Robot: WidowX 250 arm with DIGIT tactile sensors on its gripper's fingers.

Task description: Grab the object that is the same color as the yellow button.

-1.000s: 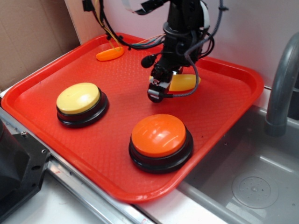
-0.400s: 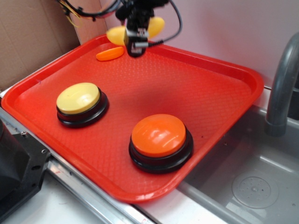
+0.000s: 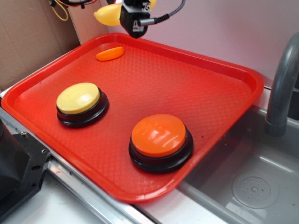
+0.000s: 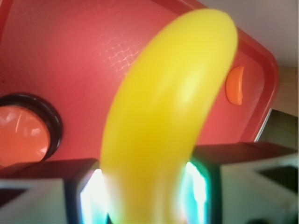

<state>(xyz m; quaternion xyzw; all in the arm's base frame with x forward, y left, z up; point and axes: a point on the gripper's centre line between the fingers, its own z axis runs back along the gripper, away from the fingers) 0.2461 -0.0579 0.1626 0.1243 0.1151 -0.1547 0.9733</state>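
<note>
The tray (image 3: 219,98) is red with a fine waffle texture. The object (image 4: 163,121) is glossy yellow, the yellow button (image 3: 78,98) paler on black.

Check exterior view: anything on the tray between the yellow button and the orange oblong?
Nothing. Between the yellow button and the orange oblong the exterior view shows only bare red tray surface. The gripper holds the yellow object above the far rim.
</note>
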